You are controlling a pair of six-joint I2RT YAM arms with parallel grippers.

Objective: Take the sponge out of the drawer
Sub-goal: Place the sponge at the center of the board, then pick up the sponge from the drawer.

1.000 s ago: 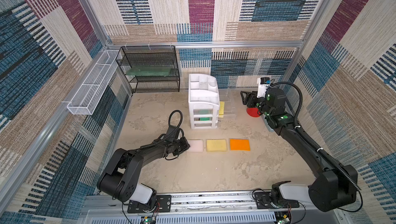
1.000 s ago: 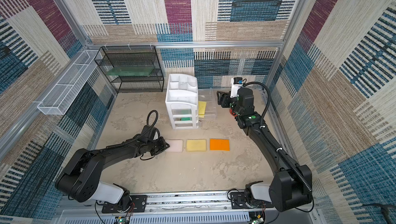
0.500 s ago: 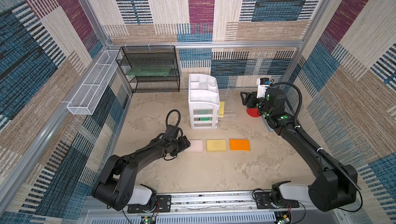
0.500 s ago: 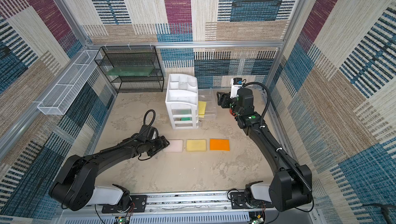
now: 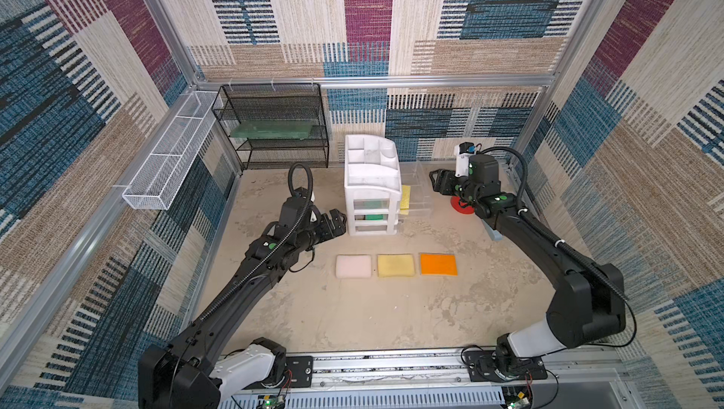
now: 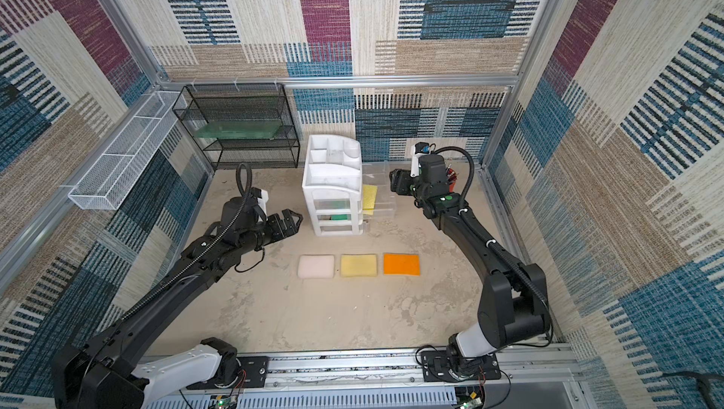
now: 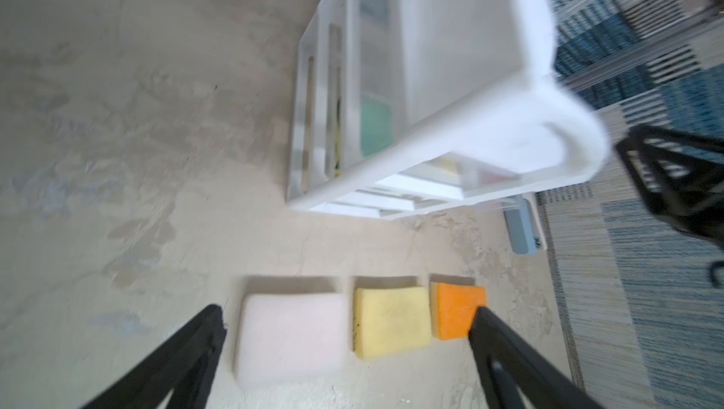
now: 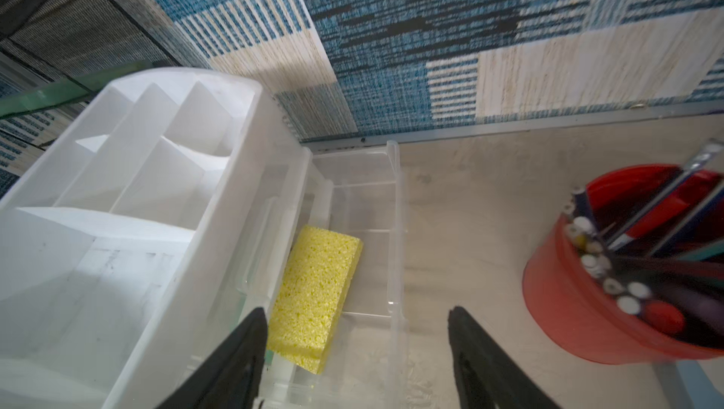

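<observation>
The right gripper (image 8: 354, 352) is hovering with jaws spread and empty just above the pulled-out clear drawer (image 8: 393, 230), where the yellow sponge (image 8: 313, 293) is lying directly beneath its nearer finger — long axis running away from the gripper, along the white tower (image 5: 372, 187). The porous, brick-shaped sponge is resting flat. The left gripper (image 5: 337, 222) — also released — is sitting farther off.

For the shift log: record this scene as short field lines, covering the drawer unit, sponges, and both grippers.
drawer unit: white, upright, mid-table
open drawer: clear, pulled out sideways
yellow sponge: in the open drawer, lying flat
green sponge: in a closed drawer
floor row: pink sponge, yellow pad, orange pad
left gripper: open, empty
right gripper: open, empty, by the open drawer
red cup: holds pens
</observation>
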